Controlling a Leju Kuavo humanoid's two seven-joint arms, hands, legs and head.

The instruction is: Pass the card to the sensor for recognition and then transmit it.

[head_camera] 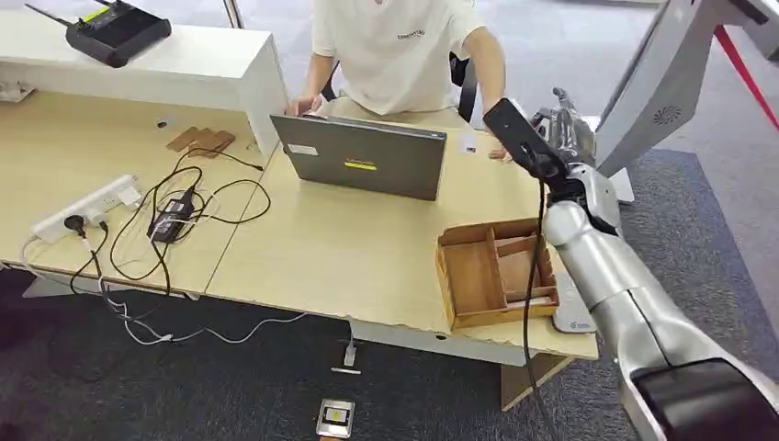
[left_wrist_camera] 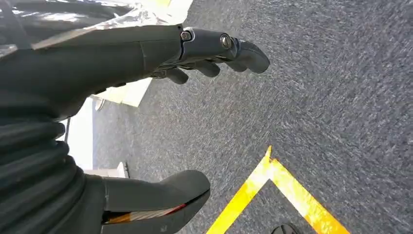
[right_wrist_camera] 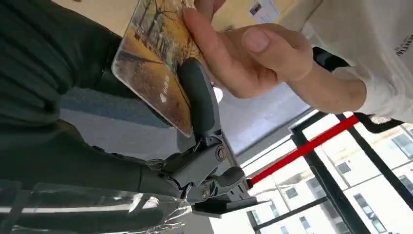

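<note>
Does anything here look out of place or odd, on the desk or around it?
A small silver device lies on the carpet in front of the desk, off the work surface. A tangle of black cables sprawls across the desk's left side. The wooden tray sits askew near the front edge.

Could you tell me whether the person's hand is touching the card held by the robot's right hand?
Touching. The right wrist view shows the person's hand with fingertips laid on the card, which the right hand grips.
</note>
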